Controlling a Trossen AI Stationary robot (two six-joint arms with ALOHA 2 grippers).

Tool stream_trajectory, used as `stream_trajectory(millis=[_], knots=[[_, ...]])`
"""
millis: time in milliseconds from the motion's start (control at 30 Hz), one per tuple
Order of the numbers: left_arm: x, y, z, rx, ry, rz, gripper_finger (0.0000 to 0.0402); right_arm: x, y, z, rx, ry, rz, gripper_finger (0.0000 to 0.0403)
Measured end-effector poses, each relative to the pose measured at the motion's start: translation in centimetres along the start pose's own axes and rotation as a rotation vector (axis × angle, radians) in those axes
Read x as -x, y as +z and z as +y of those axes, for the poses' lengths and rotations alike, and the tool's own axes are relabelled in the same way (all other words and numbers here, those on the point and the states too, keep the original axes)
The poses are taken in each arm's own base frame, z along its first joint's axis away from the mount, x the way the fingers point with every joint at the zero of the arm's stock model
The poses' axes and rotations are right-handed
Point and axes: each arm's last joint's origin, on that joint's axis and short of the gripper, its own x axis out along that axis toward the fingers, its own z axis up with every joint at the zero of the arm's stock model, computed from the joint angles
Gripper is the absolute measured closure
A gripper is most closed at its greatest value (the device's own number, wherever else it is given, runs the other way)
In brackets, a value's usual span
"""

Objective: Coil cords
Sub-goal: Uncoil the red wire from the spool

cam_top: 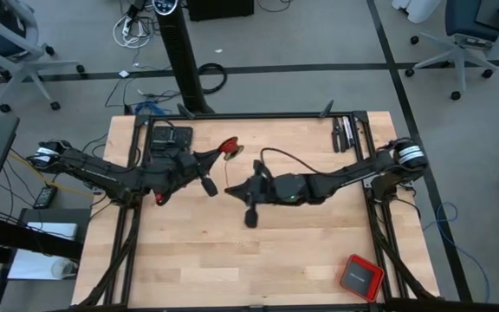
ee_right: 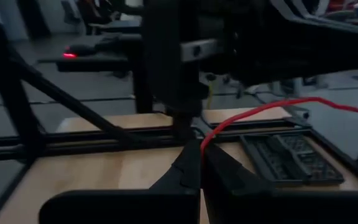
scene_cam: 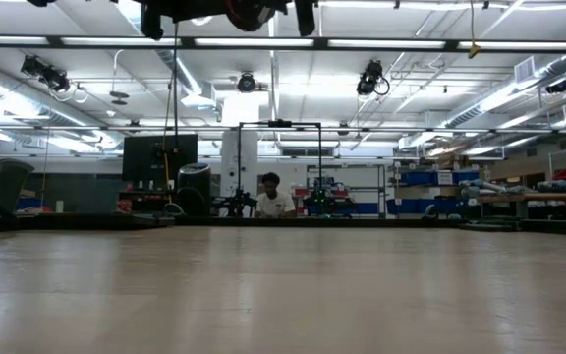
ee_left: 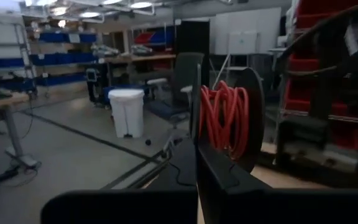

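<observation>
left pincer [cam_top: 223,152] clenched on my coiled red cord [ee_left: 225,118] | right pincer [ee_right: 201,155] pinching its free strand, raised above table [cam_top: 275,251] | risk: overtight pull slips the strand, coil springs loose

Grey floor [cam_top: 301,35] with office chairs [cam_top: 462,39], strip-lit ceiling [scene_cam: 362,59], blue shelving [ee_left: 48,43] behind.

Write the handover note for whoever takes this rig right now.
Left gripper: raised above the table's far middle, shut on a coiled bundle of the red cord.
Right gripper: just nearside of it, shut on the cord's loose strand, which runs between the two.
Done: most of the cord is coiled.
Left: probably wind in the remaining strand, then set the bundle on the table.
</observation>
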Motion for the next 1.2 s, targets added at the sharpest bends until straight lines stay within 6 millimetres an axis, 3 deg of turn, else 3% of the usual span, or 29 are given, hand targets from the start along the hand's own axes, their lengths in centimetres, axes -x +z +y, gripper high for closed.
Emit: stream_trajectory(millis=[300,733,833,1200], knots=[[0.0,0.6,-0.2,0.001,-0.062,-0.051,0.0401,-0.7,-1.3,-0.1,0.012,-0.079,0.082,0.0403],[0.0,0.4,-0.3,-0.016,-0.105,-0.042,0.0402,-0.6,-4.0,-2.0,0.051,-0.300,0.220,0.0403],[0.0,-0.1,-0.4,-0.072,-0.109,-0.003,0.0402,0.1,-4.4,-2.2,0.100,-0.390,0.288,0.0403],[-0.2,-2.5,0.5,-0.411,-0.044,0.192,0.0402,4.0,-2.7,-2.0,0.133,-0.626,0.327,0.0403]])
